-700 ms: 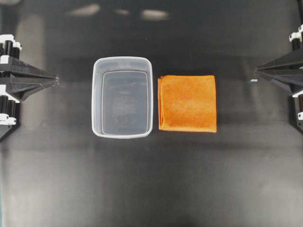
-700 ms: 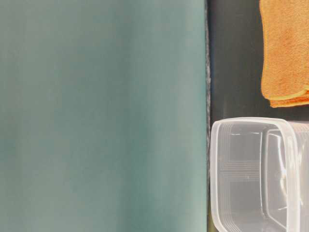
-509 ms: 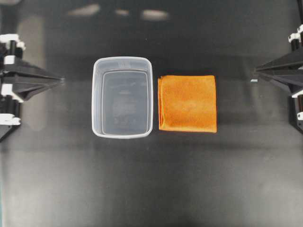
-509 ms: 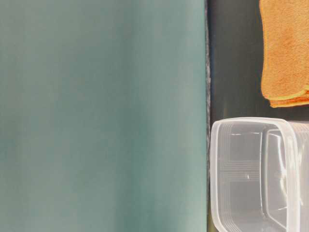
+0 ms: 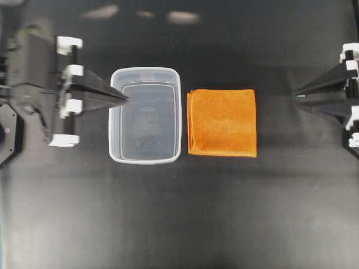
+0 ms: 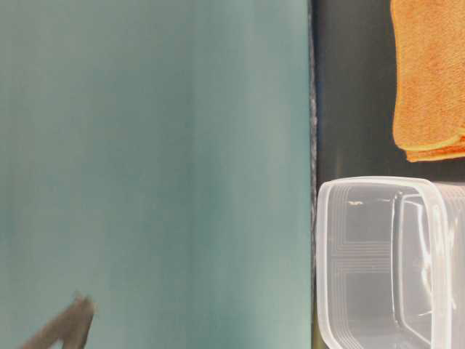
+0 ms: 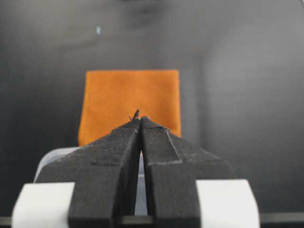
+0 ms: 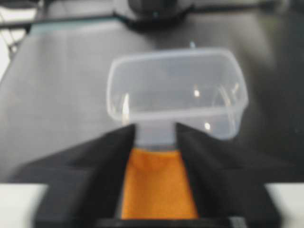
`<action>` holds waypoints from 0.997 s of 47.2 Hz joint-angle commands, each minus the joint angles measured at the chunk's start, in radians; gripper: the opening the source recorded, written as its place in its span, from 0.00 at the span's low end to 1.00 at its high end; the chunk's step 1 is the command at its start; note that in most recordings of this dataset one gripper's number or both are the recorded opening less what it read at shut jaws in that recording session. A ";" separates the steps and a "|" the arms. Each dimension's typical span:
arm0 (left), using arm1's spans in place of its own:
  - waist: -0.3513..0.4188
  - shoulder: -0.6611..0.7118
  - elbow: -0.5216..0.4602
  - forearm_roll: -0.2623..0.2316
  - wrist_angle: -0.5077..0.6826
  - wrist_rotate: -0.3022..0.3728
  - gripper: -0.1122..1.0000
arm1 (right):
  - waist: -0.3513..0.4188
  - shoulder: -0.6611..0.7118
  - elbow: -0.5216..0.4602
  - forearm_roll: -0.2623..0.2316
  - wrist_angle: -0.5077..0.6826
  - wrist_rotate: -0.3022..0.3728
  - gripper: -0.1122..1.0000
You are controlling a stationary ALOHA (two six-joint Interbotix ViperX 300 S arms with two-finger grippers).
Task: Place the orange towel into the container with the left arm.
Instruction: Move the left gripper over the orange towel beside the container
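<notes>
The orange towel (image 5: 222, 123) lay folded flat on the bench (image 5: 179, 213), just beside the container (image 5: 145, 115) at its 3 o'clock, nothing gripping it. The left gripper (image 5: 124, 100), jaws pressed together and empty, pointed toward 3 o'clock with its tip over the container's 9 o'clock rim; it would likely need to cross the tub to reach the cloth. The right gripper (image 5: 295, 96), jaws apart and empty, sat at the 3 o'clock edge, well clear, since the job belonged to the other arm.
</notes>
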 commanded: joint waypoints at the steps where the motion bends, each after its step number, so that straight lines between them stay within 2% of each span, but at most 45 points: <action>1: -0.002 0.064 -0.086 0.003 0.021 0.000 0.10 | -0.009 -0.014 -0.020 0.005 0.009 0.005 0.57; 5: 0.000 0.124 -0.138 0.003 0.037 0.002 0.10 | -0.005 -0.025 -0.020 0.011 0.012 0.018 0.76; 8: 0.006 0.173 -0.184 0.003 0.054 0.003 0.10 | -0.005 -0.037 -0.020 0.011 0.008 0.040 0.84; 15: 0.021 0.313 -0.324 0.003 0.189 0.006 0.10 | -0.008 -0.067 -0.014 0.011 0.006 0.052 0.79; 20: 0.021 0.416 -0.422 0.003 0.275 0.029 0.13 | -0.008 -0.094 -0.018 0.009 0.002 0.054 0.79; 24: 0.020 0.488 -0.491 0.005 0.328 0.060 0.26 | -0.006 -0.106 -0.020 0.009 -0.008 0.054 0.79; 32: 0.012 0.634 -0.632 0.003 0.428 0.109 0.71 | -0.008 -0.123 -0.015 0.009 -0.015 0.052 0.79; 36: 0.017 0.703 -0.680 0.003 0.466 0.112 0.87 | -0.008 -0.124 -0.014 0.011 -0.015 0.052 0.79; 39: 0.021 0.756 -0.709 0.005 0.488 0.112 0.92 | -0.008 -0.126 -0.012 0.009 -0.015 0.052 0.79; 47: 0.029 0.876 -0.775 0.003 0.499 0.110 0.91 | -0.008 -0.129 -0.012 0.011 -0.015 0.054 0.79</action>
